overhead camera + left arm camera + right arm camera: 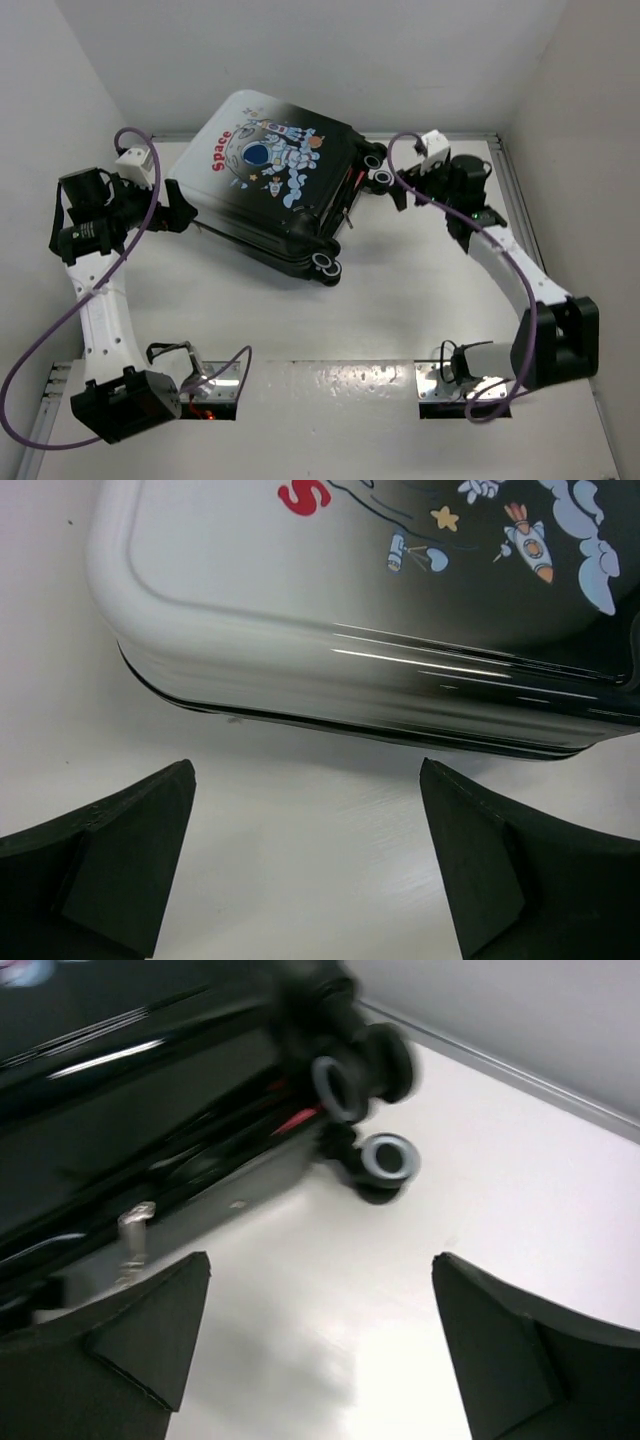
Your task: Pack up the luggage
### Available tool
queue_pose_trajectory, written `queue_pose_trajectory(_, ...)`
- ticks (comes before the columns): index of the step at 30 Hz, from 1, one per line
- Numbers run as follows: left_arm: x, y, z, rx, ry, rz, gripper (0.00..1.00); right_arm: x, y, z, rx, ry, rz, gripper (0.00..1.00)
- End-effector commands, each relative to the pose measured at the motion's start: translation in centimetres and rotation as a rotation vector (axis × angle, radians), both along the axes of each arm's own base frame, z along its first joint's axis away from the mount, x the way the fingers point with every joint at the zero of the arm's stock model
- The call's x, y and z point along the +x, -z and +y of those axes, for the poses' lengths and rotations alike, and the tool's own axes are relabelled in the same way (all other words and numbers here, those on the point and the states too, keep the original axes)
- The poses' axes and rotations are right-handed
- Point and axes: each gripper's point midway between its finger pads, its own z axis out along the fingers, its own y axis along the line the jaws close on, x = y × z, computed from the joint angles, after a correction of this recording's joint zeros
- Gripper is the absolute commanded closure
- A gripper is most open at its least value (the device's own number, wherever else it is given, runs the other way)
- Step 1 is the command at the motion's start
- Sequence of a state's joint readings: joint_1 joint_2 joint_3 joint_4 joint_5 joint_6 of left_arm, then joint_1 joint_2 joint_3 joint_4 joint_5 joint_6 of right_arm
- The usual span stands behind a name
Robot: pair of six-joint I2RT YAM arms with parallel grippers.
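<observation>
The luggage [270, 185] lies flat at the back middle of the table, its white-to-black shell with the astronaut and red "Space" print facing up and its two halves together. My left gripper [180, 212] is open and empty just off its white left edge [300, 630]. My right gripper [400, 185] is open and empty beside the black wheels [375, 1090] at its right end. A bit of red [295, 1120] shows in the seam near the wheels.
White walls close in the table at the back and on both sides. A raised rail [510, 180] runs along the right edge. Bare table surface [400, 310] lies in front of the luggage, between the arms.
</observation>
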State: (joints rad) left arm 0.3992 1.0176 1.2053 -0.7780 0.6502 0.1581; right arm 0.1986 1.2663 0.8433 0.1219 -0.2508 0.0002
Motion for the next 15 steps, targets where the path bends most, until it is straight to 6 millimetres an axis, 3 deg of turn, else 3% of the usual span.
queue_pose_trajectory(1,0.4,0.2,0.1,-0.011,0.026,0.011,0.01,3.8,-4.3,-1.0,-0.080,-0.050,-0.101,0.07)
queue_pose_trajectory(2,0.6,0.4,0.1,-0.015,0.026,0.020,0.01,5.2,-2.2,-1.0,-0.185,-0.100,-0.093,0.00)
queue_pose_trajectory(3,0.8,0.8,0.2,-0.020,0.025,0.032,0.01,5.1,-1.1,-1.1,-0.215,-0.127,-0.038,0.00)
queue_pose_trajectory(4,0.9,1.0,0.3,-0.024,0.025,0.041,0.01,6.1,-4.4,-0.8,-0.216,-0.170,-0.069,0.00)
queue_pose_trajectory(5,1.0,0.7,0.3,-0.020,0.025,0.032,0.01,6.0,-3.9,-0.8,-0.241,-0.213,-0.036,0.00)
queue_pose_trajectory(6,1.2,1.1,0.4,-0.027,0.025,0.046,0.01,7.1,-1.2,-0.7,-0.230,-0.253,0.030,0.00)
queue_pose_trajectory(7,1.4,1.5,0.5,-0.033,0.025,0.060,0.01,8.0,-3.3,-0.1,-0.227,-0.292,-0.012,0.00)
queue_pose_trajectory(8,1.4,1.5,0.8,-0.033,0.016,0.060,0.01,8.7,-1.5,0.3,-0.219,-0.331,0.072,0.00)
queue_pose_trajectory(9,1.6,1.8,0.9,-0.039,0.016,0.073,0.01,9.6,-3.5,0.5,-0.233,-0.358,0.025,0.00)
queue_pose_trajectory(10,1.8,2.1,0.8,-0.050,0.025,0.082,0.01,10.3,-2.1,0.7,-0.245,-0.382,0.055,0.00)
queue_pose_trajectory(12,2.1,1.9,1.2,-0.048,0.016,0.075,0.01,11.2,-2.9,1.2,-0.240,-0.431,0.067,0.00)
queue_pose_trajectory(13,2.2,2.2,1.6,-0.052,0.006,0.083,0.01,11.5,-1.2,1.3,-0.236,-0.444,0.117,0.00)
queue_pose_trajectory(14,2.3,1.9,1.6,-0.048,0.006,0.075,0.01,12.4,-1.7,1.7,-0.237,-0.450,0.109,0.00)
queue_pose_trajectory(15,2.4,2.1,2.0,-0.052,-0.003,0.083,0.01,12.7,-0.9,1.9,-0.237,-0.457,0.126,0.00)
